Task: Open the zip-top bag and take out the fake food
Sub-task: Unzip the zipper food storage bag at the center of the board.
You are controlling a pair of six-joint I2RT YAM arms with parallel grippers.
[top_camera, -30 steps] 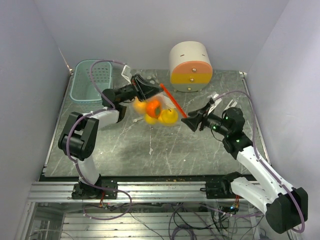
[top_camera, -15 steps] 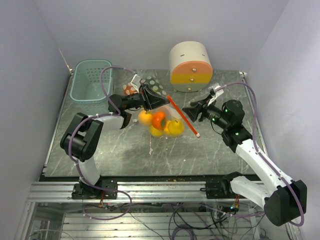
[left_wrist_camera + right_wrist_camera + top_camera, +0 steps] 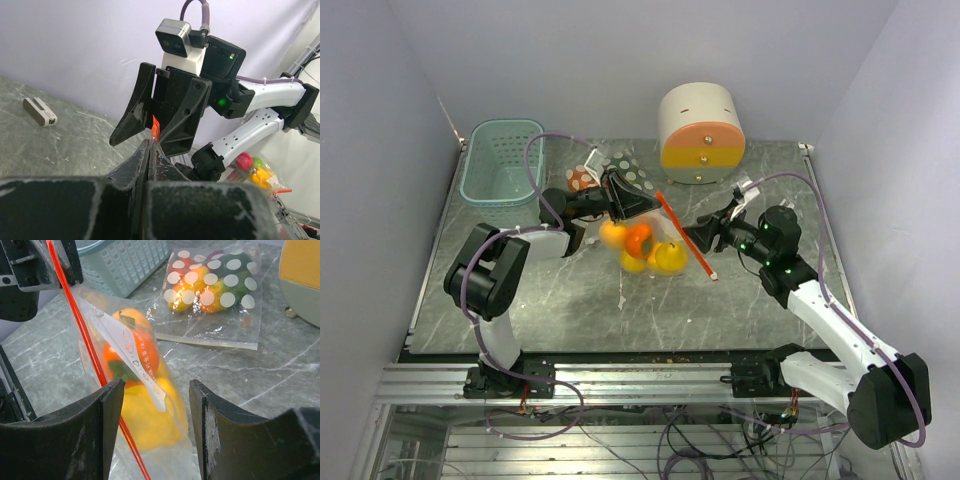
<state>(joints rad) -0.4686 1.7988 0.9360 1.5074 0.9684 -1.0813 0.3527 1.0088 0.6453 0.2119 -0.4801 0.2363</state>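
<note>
My left gripper (image 3: 630, 197) is shut on the top edge of a clear zip-top bag (image 3: 655, 232) with a red zip strip (image 3: 685, 237) and holds it above the table. Inside hangs the fake food (image 3: 642, 245): an orange-red fruit and yellow pieces, also seen in the right wrist view (image 3: 134, 371). My right gripper (image 3: 698, 236) is open, its jaws on either side of the bag's lower end, close to the red strip (image 3: 82, 335). In the left wrist view the shut fingers (image 3: 150, 150) pinch the strip, with the right gripper just beyond.
A second bag with white dots (image 3: 610, 170), holding more plastic food (image 3: 212, 282), lies at the back. A teal basket (image 3: 500, 160) stands at the back left. A cream-and-orange round container (image 3: 700, 132) stands at the back right.
The left gripper carried the bag to the right and a little toward the front, then held about still. The right gripper lifted, then came down and left onto the bag's lower end.
</note>
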